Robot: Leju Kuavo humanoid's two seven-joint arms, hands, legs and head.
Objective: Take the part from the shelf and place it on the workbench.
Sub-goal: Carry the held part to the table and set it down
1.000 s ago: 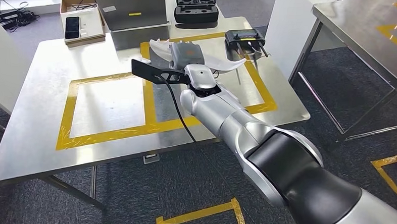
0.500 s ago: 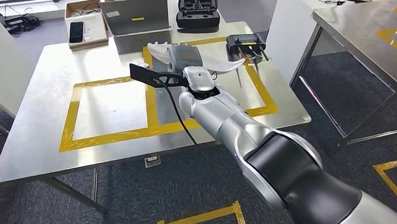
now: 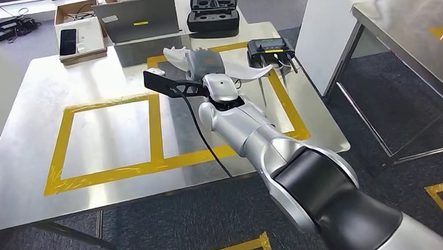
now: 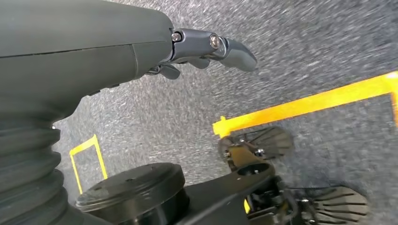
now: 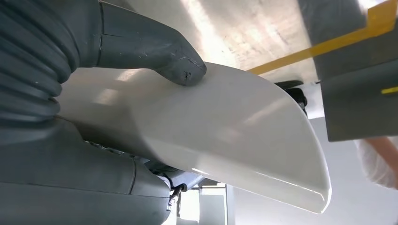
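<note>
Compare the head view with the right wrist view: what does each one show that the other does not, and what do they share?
Head view alone: the silver right arm reaching over the steel workbench, both yellow tape rectangles, a black case, a cardboard box and a black controller.

Right wrist view alone: the grey thumb of the right hand pressing on the part's smooth curved surface, and a person's sleeve at the edge.

Both: the white part held by the right hand above the workbench, with yellow tape beneath.
</note>
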